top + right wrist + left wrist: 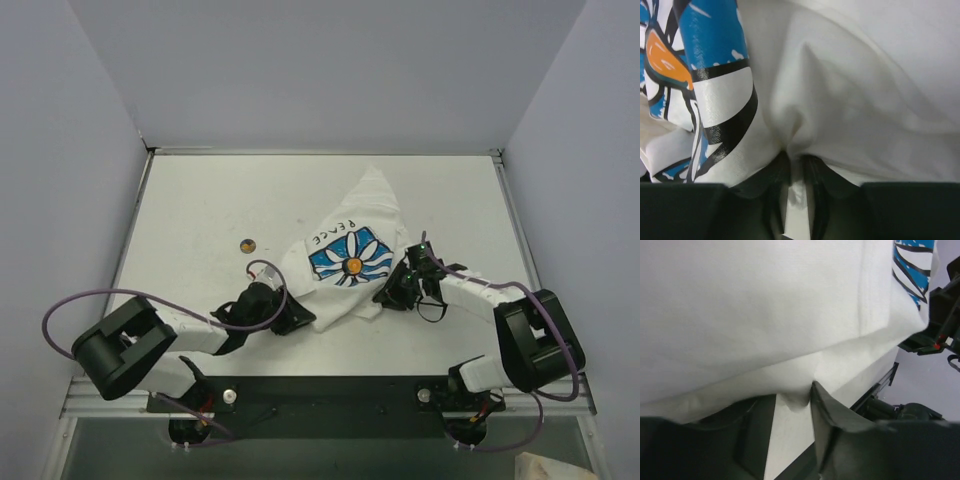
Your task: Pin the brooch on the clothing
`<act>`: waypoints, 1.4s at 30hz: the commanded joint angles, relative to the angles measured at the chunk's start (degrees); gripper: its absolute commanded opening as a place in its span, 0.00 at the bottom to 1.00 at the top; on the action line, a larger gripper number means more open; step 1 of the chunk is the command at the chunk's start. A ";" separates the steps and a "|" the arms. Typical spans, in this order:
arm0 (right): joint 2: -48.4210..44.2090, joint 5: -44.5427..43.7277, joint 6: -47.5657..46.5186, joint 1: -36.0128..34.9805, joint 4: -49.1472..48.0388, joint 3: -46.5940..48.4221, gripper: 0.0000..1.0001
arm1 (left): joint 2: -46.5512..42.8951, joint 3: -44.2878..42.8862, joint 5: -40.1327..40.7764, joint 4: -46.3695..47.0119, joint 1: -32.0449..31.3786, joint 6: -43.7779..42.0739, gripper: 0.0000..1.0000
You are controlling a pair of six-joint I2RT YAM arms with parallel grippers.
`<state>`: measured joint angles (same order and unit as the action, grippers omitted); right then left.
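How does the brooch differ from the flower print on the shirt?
The brooch is tiny, round and brownish; the flower print is far larger, blue and white with an orange centre. The brooch lies on the bare table, left of the shirt; the print sits on the bunched shirt itself. Both face the top camera.

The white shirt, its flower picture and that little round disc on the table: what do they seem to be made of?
The shirt looks like soft matte cloth, likely cotton: it creases and bunches. Its flower print looks like a glossy film, showing sheen in the right wrist view. The disc looks brownish-gold, perhaps metal; too small to tell.
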<state>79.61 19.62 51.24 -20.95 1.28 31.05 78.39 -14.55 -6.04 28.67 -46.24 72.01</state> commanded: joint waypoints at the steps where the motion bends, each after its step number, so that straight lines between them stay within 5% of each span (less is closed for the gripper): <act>1: 4.58 -2.83 2.11 0.12 -0.83 -4.06 0.00 | 5.72 2.32 4.99 2.34 2.46 0.94 0.33; 2: 4.06 -3.26 1.93 0.29 -0.84 -4.24 0.00 | 6.94 2.76 4.64 3.58 2.90 0.94 0.18; 5: -0.59 -4.93 1.23 0.73 1.26 -3.45 0.00 | 6.61 3.47 3.50 7.45 3.96 -0.28 0.00; 8: -8.14 -9.32 -1.66 1.00 7.41 0.49 0.00 | 1.45 0.76 4.63 3.34 4.05 -4.74 0.00; 14: -23.70 -17.24 -12.73 2.58 17.44 13.65 0.00 | -17.02 -14.87 14.12 -21.69 4.40 -23.17 0.00; 22: -29.34 -19.44 -22.94 4.43 20.34 36.61 0.00 | -19.34 -53.35 12.81 -41.31 10.03 -45.62 0.00; 29: -31.80 -6.45 -27.86 4.16 18.14 51.82 0.00 | -17.48 -75.26 11.14 -49.84 7.92 -58.54 0.00; 36: -35.40 11.20 -25.84 4.16 12.88 56.13 0.00 | -21.26 -81.51 11.68 -52.48 2.47 -62.78 0.00; 42: -37.25 18.78 -24.00 4.25 9.71 60.71 0.00 | -23.19 -84.33 0.63 -51.44 2.29 -61.46 0.00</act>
<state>43.79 30.50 25.89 -17.21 17.98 87.81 57.21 -95.09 0.58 -24.71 -44.03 12.27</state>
